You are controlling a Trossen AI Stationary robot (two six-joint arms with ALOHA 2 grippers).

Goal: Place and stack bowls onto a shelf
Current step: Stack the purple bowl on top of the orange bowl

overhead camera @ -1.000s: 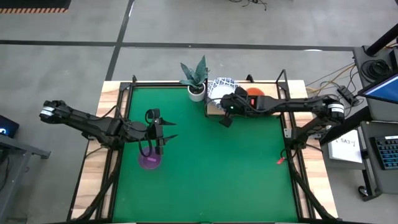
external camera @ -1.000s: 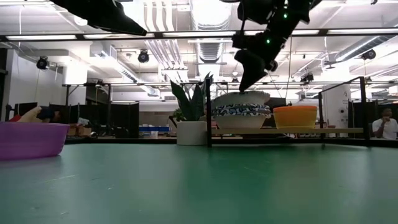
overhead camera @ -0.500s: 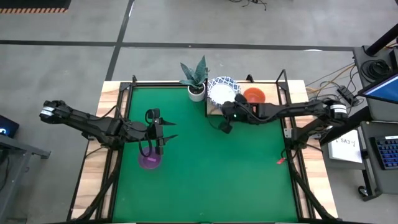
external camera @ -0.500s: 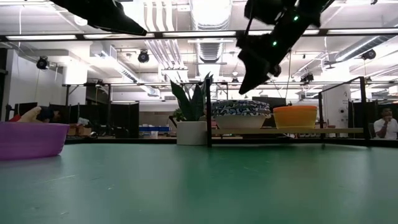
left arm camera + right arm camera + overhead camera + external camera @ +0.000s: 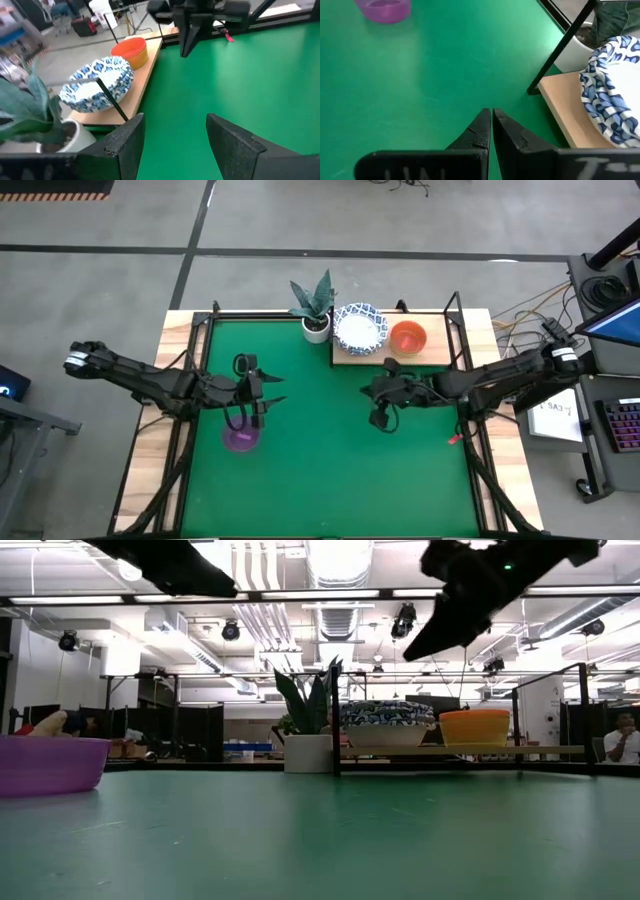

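Observation:
A purple bowl [image 5: 240, 438] [image 5: 50, 765] [image 5: 382, 9] sits base down on the green mat. My left gripper [image 5: 262, 392] [image 5: 172, 135] hangs open in the air high above and beside it, touching nothing. On the pale wooden shelf [image 5: 375, 356] [image 5: 520, 750] [image 5: 142, 82] at the far edge stand a stack of blue-patterned white bowls [image 5: 360, 327] [image 5: 388, 723] [image 5: 100, 90] [image 5: 615, 100] and an orange-red bowl [image 5: 407, 337] [image 5: 475, 727] [image 5: 131, 50]. My right gripper [image 5: 380, 418] [image 5: 491, 127] is shut and empty, raised over the mat on the near side of the shelf.
A white pot with a spiky green plant [image 5: 316, 320] [image 5: 310, 730] stands left of the shelf. A black metal frame [image 5: 460, 380] edges the mat, and its post [image 5: 565, 45] rises at the shelf's corner. A small red object [image 5: 452, 440] lies near the right edge.
My right gripper has drawn back from over the patterned bowls on the shelf, moving toward the near edge and slightly right. The top patterned bowl, tilted a second ago, has settled level into the stack.

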